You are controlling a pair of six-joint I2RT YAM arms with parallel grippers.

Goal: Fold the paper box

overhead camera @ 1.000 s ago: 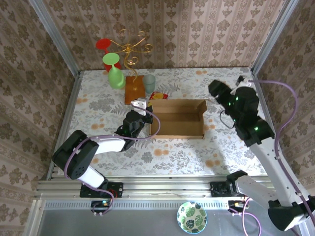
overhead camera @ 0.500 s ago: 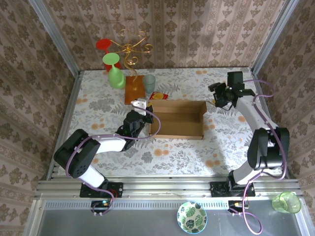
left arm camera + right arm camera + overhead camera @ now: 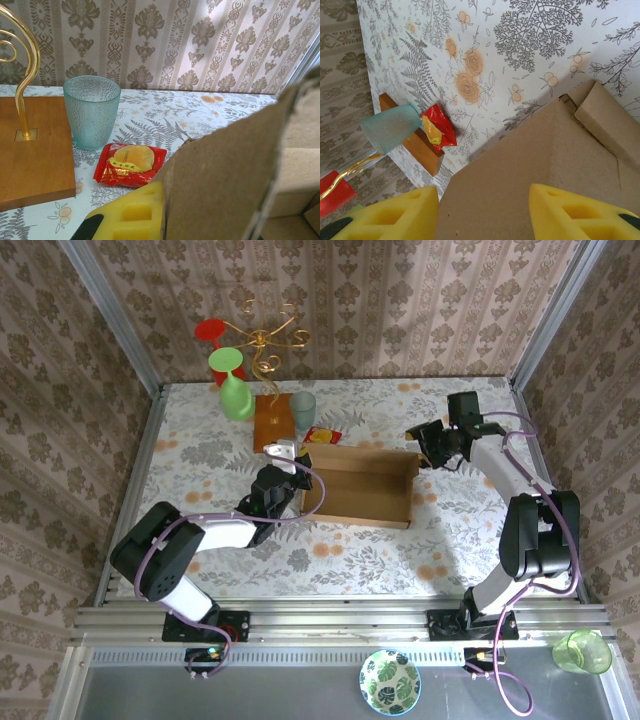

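Now the right hand has arrived at the box

Over on the left, the left hand stays clamped tight on the left end wall of the large plain brown corrugated cardboard box. Its wrist view shows one yellow finger pressed flat against that wall. It has not moved in the last second and acts as the anchor.

Just beyond it, toward the far edge of the floral-patterned counter, stand the orange-brown wooden slab with its gold wire stand, the pale teal glass tumbler and the red snack packet. All are undisturbed and apart from the box.

The box itself lies open-topped at the middle of the counter. It sat square to the counter's edges a moment ago. Now its right end has swung slightly toward the near edge, so it lies a little askew.

On the right is the real change: the right hand has swept in from well off the box and now sits at the box's far right corner. Its fingers are partway open and narrowing, with cardboard between them. Whether the pads touch it yet I cannot tell.

As I judge it, both ends are now attended, so folding the right end panel can begin, provided the left grip resists further skewing.
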